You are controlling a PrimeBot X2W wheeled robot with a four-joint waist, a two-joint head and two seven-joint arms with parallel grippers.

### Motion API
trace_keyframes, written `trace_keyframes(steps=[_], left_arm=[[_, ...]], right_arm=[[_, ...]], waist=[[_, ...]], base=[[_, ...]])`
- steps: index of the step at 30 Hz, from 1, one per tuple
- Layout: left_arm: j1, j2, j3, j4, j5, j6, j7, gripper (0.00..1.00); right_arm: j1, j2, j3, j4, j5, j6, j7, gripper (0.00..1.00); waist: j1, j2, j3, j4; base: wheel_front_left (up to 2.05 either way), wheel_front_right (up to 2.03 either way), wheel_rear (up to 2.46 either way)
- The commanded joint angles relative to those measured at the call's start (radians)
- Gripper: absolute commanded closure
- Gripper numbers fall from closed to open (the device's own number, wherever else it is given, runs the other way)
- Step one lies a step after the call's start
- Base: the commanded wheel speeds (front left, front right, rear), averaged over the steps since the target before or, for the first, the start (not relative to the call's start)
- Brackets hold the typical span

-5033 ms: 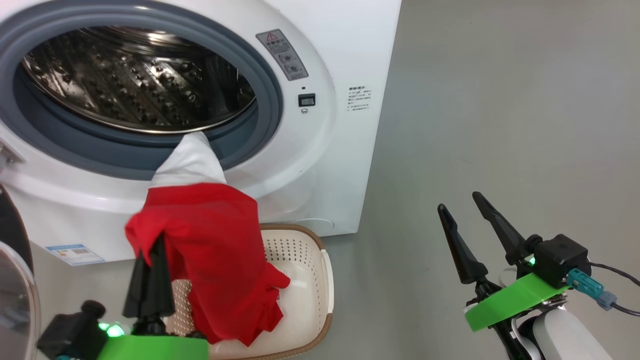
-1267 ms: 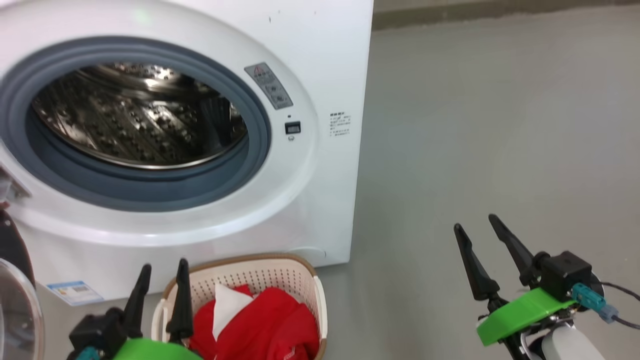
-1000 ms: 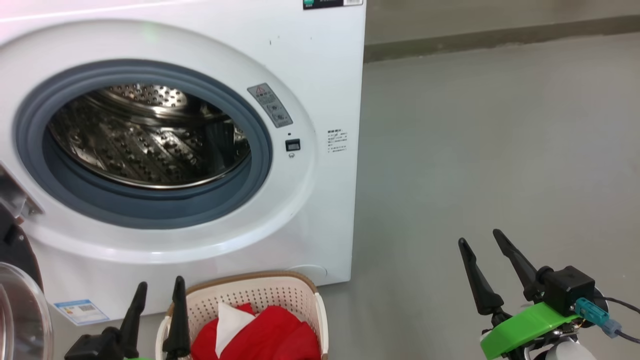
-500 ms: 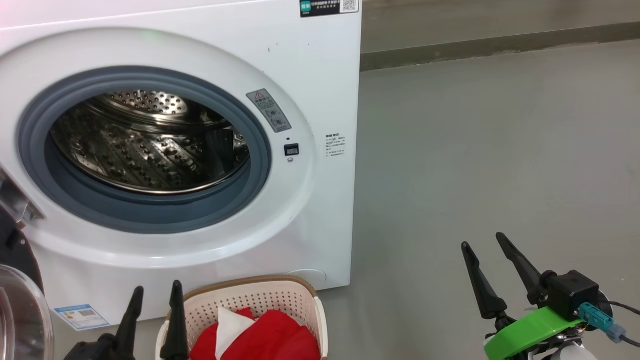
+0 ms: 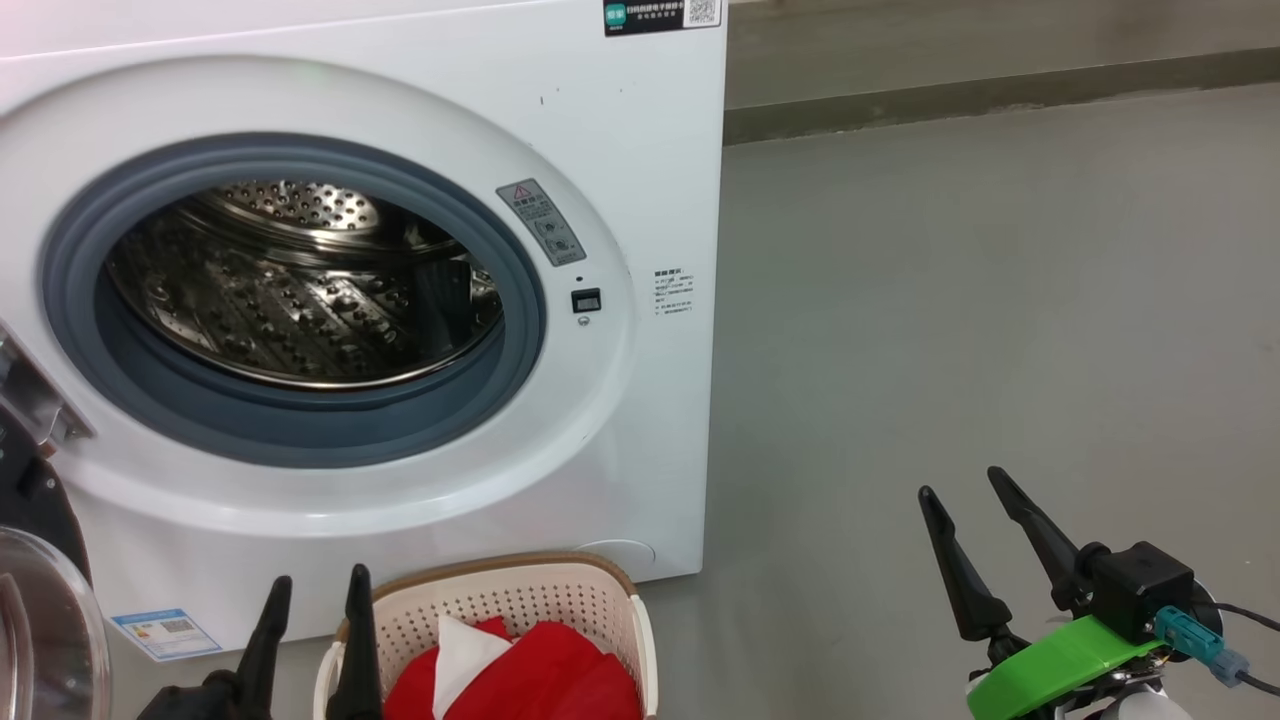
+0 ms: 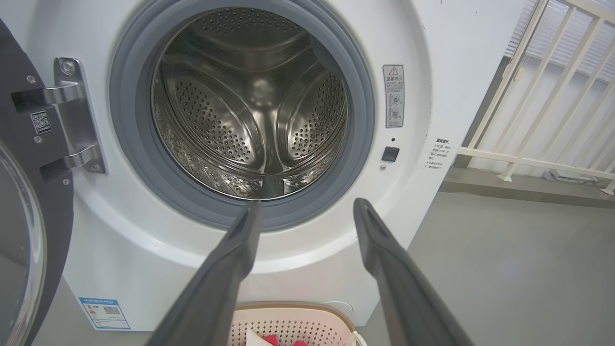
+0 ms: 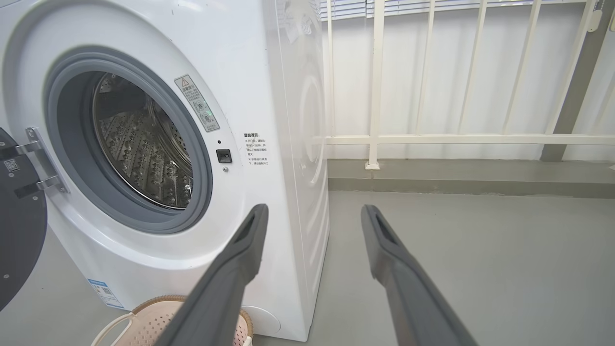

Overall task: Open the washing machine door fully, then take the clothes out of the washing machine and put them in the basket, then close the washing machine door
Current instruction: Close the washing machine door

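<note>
Clothes (image 5: 540, 675): lie bunched in the basket (image 5: 520, 605), bright red, with a white patch turned up at the left of the heap

Basket: stands on the grey floor (image 5: 950, 300), right against the foot of the washing machine (image 5: 650, 150), below the right half of the round opening and near the machine's front right corner; shows a cream perforated wall under a brown rim

Washing machine door (image 5: 35, 600): stands swung wide to the left on its metal hinge (image 6: 72, 120), black rim and clear glass bowl at the left edge of the head view, well clear of the opening

Drum (image 5: 300, 290): shows bare perforated steel all round inside the grey rubber ring (image 5: 300, 440)

Left gripper (image 5: 317, 578): hangs with its two dark fingers spread wide and nothing between them, just beside the basket's left rim, fingertips aimed at the lower edge of the rubber ring

Right gripper (image 5: 960, 482): hangs with fingers parted just as wide, gripping nothing, above bare floor well to the right of the machine, apart from basket and clothes

Blue label (image 5: 165, 632): sits at the lower left corner of the machine's front

White railing (image 7: 432, 139): runs behind the machine's right side
</note>
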Motion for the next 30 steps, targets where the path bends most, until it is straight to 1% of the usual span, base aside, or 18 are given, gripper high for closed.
trace_keyframes(steps=[1, 6, 10, 15, 22, 30], left_arm=[[-0.013, 0.016, 0.029, -0.032, 0.007, 0.009, 0.001, 0.00], [-0.010, 0.019, 0.025, -0.045, 0.011, 0.019, 0.004, 0.00], [-0.008, 0.022, 0.022, -0.053, 0.010, 0.021, 0.008, 0.00], [-0.004, 0.027, 0.016, -0.064, 0.011, 0.026, 0.015, 0.00], [-0.003, 0.031, 0.011, -0.082, 0.007, 0.019, 0.002, 0.00], [-0.002, 0.039, 0.008, -0.083, 0.014, 0.033, 0.005, 0.00]], right_arm=[[-0.009, -0.013, 0.019, -0.024, 0.005, 0.000, -0.006, 0.00], [-0.009, -0.014, 0.022, -0.021, 0.003, 0.000, -0.006, 0.00], [-0.008, -0.016, 0.024, -0.018, 0.004, 0.000, -0.006, 0.00], [-0.007, -0.017, 0.027, -0.019, 0.006, 0.000, -0.006, 0.00], [-0.008, -0.017, 0.028, -0.016, 0.010, 0.000, -0.006, 0.00], [-0.012, -0.014, 0.030, -0.010, 0.012, 0.000, -0.006, 0.00]], waist=[[0.0000, 0.0000, -0.001, 0.000], [0.0000, 0.0000, -0.004, -0.001], [0.0000, 0.0000, -0.007, -0.002], [0.0000, 0.0000, -0.006, -0.002], [0.0000, 0.0000, -0.003, -0.001], [0.0000, 0.0000, -0.006, -0.004]], base=[[0.00, 0.00, 0.00], [-0.32, 0.32, 0.00], [-0.93, 0.93, 0.00], [-1.57, 1.57, 0.00], [-1.79, 1.81, -0.02], [-0.89, 0.89, 0.00]])
